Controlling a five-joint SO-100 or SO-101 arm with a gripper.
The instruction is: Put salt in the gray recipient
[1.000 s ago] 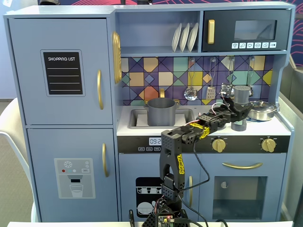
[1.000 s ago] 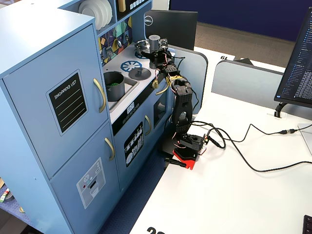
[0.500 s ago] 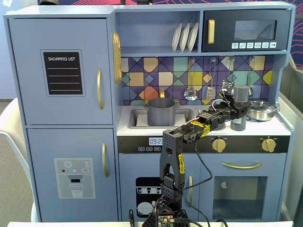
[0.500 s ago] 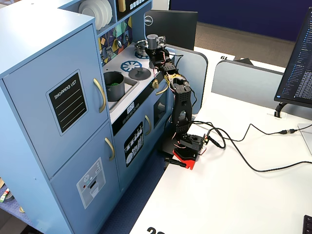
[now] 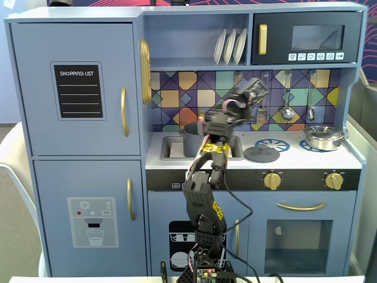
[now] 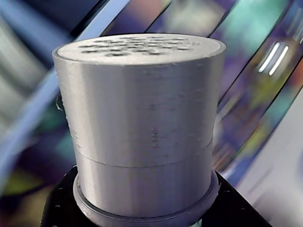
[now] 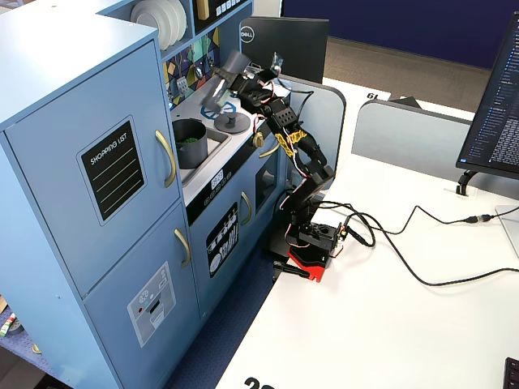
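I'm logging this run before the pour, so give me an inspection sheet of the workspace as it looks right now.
Surface: toy kitchen counter with a sink and printed burners; the arm's base stands on a white table.
Job's things: salt shaker lifted and tilted, between the stove and the sink; gray pot sits in the sink with something green inside.
Clutter: flat lid on a burner, steel pan at the right of the counter.
Grippers: gripper shut on the shaker.
Cables: black cables trail across the table from the base.
Surroundings: monitor at right, plates on the shelf.
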